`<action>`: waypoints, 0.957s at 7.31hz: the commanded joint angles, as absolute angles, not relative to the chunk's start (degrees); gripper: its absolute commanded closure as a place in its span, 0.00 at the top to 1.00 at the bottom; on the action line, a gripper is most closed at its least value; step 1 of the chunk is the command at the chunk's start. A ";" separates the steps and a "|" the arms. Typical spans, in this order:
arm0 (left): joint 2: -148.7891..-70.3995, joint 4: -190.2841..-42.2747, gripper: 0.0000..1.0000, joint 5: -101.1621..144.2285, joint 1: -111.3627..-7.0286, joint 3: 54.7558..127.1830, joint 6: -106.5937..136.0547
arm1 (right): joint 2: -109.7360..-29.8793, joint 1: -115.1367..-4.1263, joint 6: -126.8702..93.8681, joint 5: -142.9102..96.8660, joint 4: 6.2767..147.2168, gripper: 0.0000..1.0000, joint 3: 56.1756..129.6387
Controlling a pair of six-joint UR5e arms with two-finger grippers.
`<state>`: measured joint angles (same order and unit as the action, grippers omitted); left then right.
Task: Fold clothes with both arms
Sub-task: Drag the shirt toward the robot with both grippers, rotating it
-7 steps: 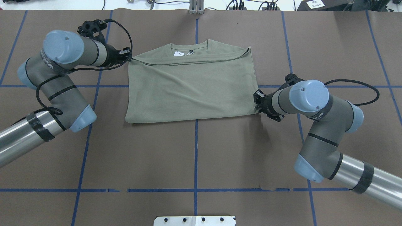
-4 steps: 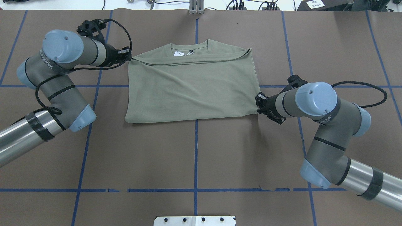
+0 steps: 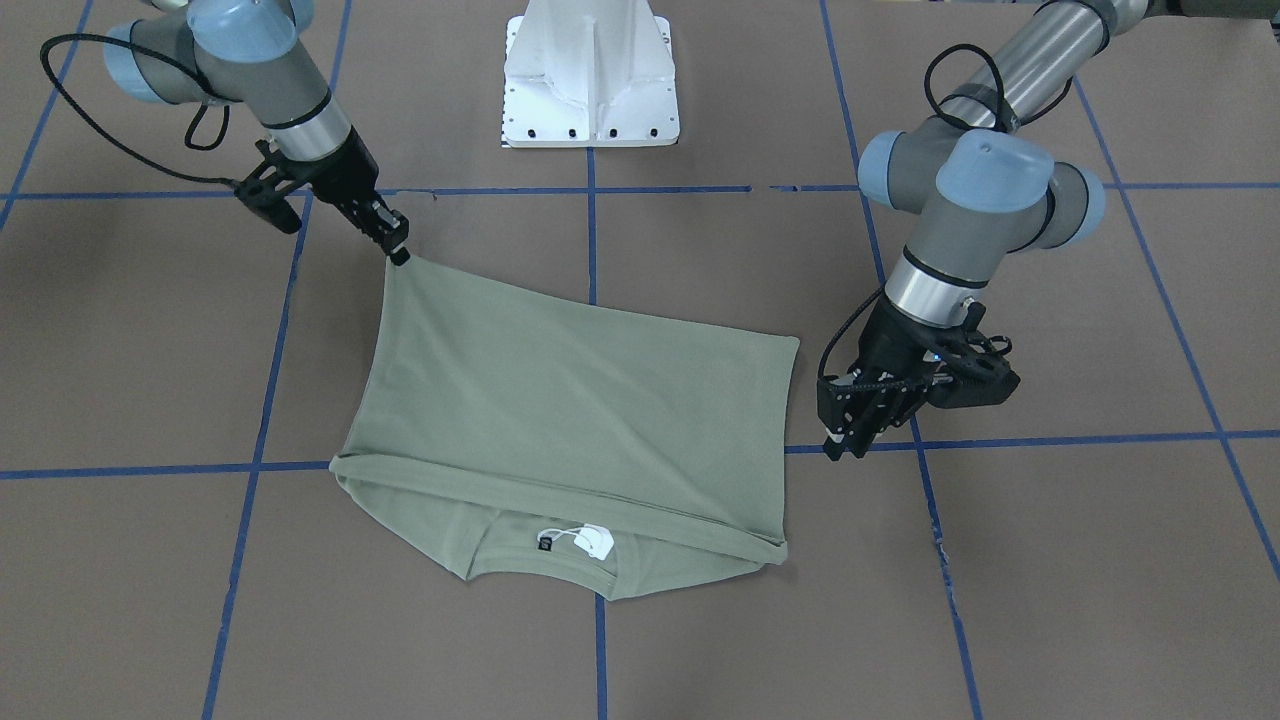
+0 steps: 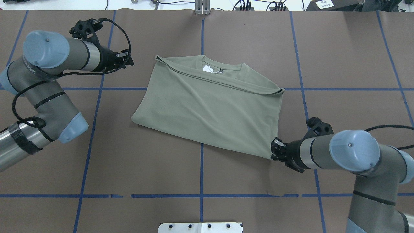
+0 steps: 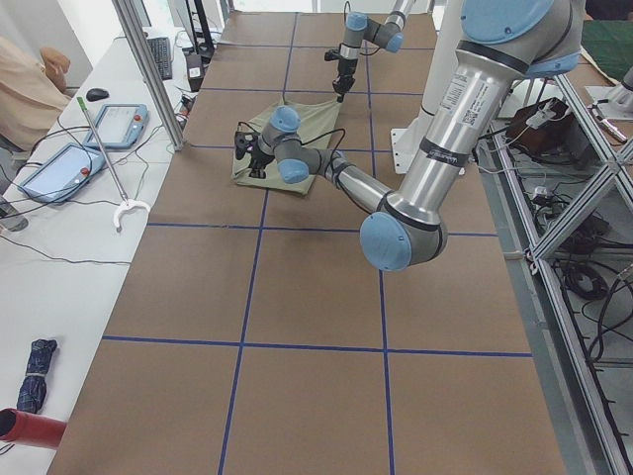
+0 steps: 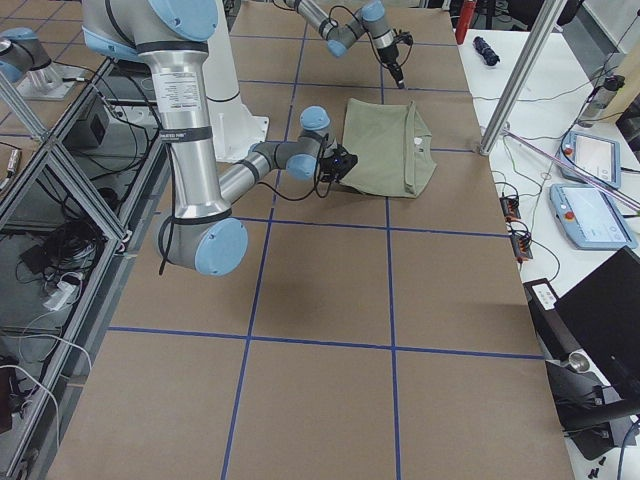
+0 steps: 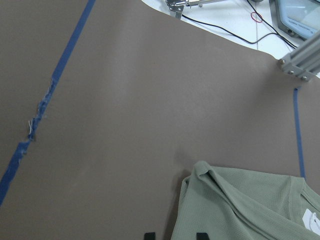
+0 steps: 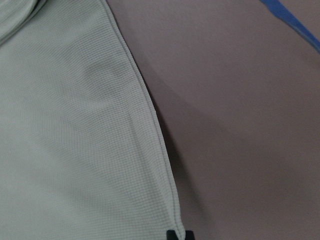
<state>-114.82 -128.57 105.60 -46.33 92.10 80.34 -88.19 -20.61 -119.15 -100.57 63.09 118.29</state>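
The shirt lies flat on the counter straight out from the white base, doubled over so that the folded-up edge stops just short of the collar and the white tag; it sits askew, collar side away from the base and its right end swung nearer the base than its left; the right claw is pinched together on the corner nearest the base, and its wrist view shows the tips closed over the seam; the left claw stands apart with nothing between its tips, far out from the base and near, but not touching, the rolled corner farthest from the base on that side. The main risk, as I judge it, is that the cloth is held at one point only; any pull by the right claw would pivot the whole shirt about its own drag, skew it further, and could slide the upper layer off the lower one, opening the fold; knit fabric also stretches, so a hard tug may leave that corner pulled long and the edge wavy. The left claw must take hold again; the far corner is curled and layered, so it could catch only the top ply, or push the cloth ahead of it and bunch it; a lopsided grip there would give a crooked next fold.
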 commanded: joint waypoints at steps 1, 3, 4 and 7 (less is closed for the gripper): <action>-112.24 -128.41 0.40 111.69 -45.45 99.11 88.20 | -94.29 -10.59 -125.12 -100.37 63.19 0.00 124.35; -109.43 -128.14 0.47 111.36 -39.41 103.08 95.06 | -94.83 -4.42 -126.12 -100.46 63.11 0.00 125.16; -109.08 -128.14 0.50 109.27 -35.63 102.92 97.71 | -95.01 -3.00 -126.21 -100.55 63.19 0.00 125.59; -108.98 -124.66 0.54 97.49 -24.45 100.82 100.63 | -95.97 -0.27 -126.21 -100.55 63.19 0.00 127.08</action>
